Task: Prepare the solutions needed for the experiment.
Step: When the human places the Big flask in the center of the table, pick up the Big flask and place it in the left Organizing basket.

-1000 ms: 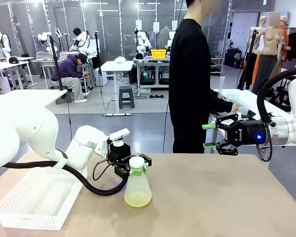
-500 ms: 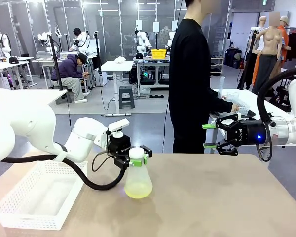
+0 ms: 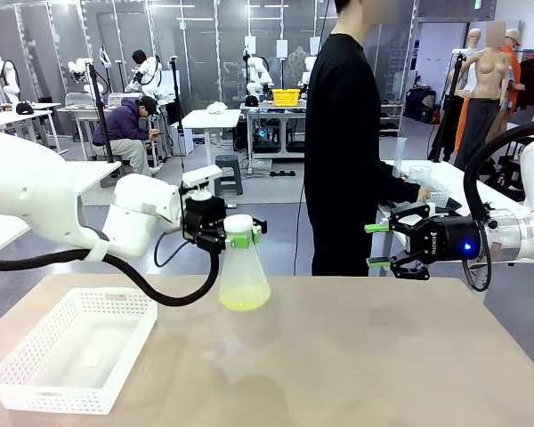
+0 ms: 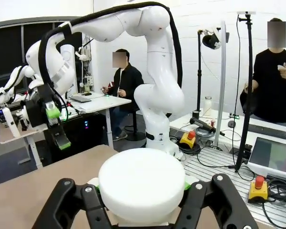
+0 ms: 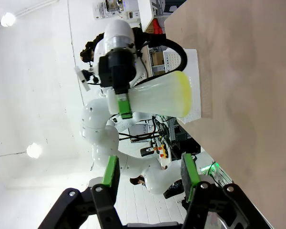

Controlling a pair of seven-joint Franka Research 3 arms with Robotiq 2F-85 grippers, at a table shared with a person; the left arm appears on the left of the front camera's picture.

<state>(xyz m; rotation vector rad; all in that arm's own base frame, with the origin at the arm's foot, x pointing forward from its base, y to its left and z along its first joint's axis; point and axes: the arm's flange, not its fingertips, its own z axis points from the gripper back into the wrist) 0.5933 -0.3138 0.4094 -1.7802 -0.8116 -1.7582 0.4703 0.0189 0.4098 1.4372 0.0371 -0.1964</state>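
A clear conical flask (image 3: 245, 271) with a white cap hangs upright above the table, off its surface. A shallow layer of pale yellow-green solution (image 3: 244, 302) lies in its bottom. My left gripper (image 3: 238, 233) is shut on the flask's neck, just under the cap. In the left wrist view the white cap (image 4: 140, 179) sits between the two black fingers (image 4: 93, 202). My right gripper (image 3: 374, 245) hovers open with nothing in it at the table's far right. It faces the flask (image 5: 155, 101) and its solution (image 5: 183, 95) in the right wrist view.
A white mesh basket (image 3: 36, 391) stands on the brown table (image 3: 383, 356) at the front left. A person in black (image 3: 343, 151) stands past the far edge, turned to a side table with clear containers (image 3: 423, 176).
My left arm has lifted the flask off the table and carried it up and a little back. The right gripper has stayed where it was, open.
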